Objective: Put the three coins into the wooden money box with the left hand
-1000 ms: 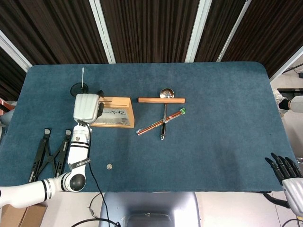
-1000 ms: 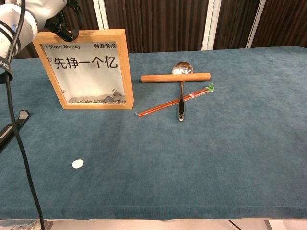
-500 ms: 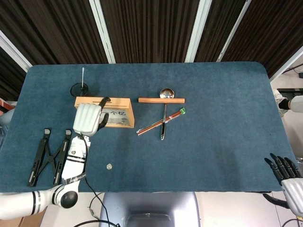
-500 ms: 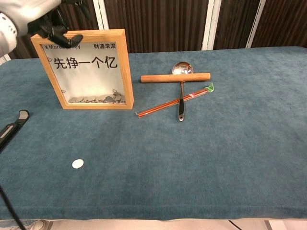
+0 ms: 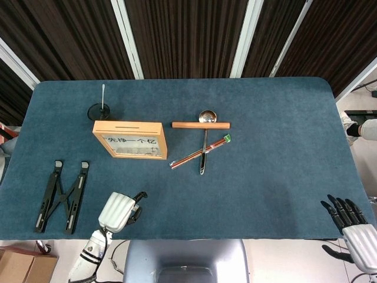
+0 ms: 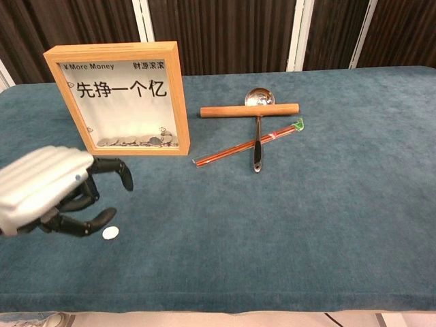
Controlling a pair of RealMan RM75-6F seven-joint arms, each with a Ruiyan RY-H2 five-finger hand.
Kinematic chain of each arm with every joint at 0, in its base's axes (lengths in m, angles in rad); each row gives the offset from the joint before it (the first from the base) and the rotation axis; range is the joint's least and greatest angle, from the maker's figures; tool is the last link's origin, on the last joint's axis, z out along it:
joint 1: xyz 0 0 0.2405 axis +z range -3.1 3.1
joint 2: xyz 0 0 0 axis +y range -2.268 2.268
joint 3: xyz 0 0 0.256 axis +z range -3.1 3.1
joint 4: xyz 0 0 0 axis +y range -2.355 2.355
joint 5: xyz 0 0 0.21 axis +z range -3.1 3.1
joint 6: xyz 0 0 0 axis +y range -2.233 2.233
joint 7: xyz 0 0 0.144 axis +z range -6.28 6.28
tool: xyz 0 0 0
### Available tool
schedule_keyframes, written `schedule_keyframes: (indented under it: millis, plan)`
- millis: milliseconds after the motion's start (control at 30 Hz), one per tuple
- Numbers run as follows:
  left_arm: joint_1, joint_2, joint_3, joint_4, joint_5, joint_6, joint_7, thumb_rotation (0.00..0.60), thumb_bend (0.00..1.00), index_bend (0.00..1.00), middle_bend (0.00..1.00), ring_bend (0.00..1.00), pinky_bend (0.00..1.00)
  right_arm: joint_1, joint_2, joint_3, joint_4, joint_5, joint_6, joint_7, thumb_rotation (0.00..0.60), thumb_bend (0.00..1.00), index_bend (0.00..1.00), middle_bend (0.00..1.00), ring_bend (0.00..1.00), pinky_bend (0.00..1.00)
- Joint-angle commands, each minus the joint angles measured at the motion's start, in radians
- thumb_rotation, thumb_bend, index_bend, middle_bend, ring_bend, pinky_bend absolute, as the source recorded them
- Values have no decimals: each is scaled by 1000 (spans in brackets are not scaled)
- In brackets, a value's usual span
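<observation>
The wooden money box (image 5: pixel 129 140) stands upright at the left middle of the blue table, its slot on top; in the chest view, the money box (image 6: pixel 119 95) shows several coins behind its clear front. One silver coin (image 6: pixel 110 233) lies on the cloth near the front edge. My left hand (image 6: pixel 51 191) hovers just left of and above this coin, fingers curled but apart, holding nothing. In the head view, the left hand (image 5: pixel 119 211) covers the coin. My right hand (image 5: pixel 352 227) hangs off the table's front right corner, fingers spread and empty.
A wooden rod (image 5: pixel 200 124), a metal spoon (image 5: pixel 204 144) and a pair of red chopsticks (image 5: pixel 200 152) lie right of the box. A black folding stand (image 5: pixel 62 187) lies at the front left. A small black base with a white stick (image 5: pixel 101 109) sits behind the box.
My left hand has left the top of the money box and come back toward the front edge, lower, to the lone coin. Box and coin have not moved.
</observation>
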Motion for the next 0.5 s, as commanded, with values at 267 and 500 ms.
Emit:
schedule_keyframes:
  millis: [267,500]
  plan:
    - [75,-152,-3,242,34,-44,-27,600,413,456,1000,1000,1000,0,0,-1,5,0,1,6,600,151,0,0,0,0]
    - [89,-163,-28,287,26,-71,-18,600,412,456,1000,1000,1000,0,-1,-1,5,2,-1,2,600,151,0,0,0,0]
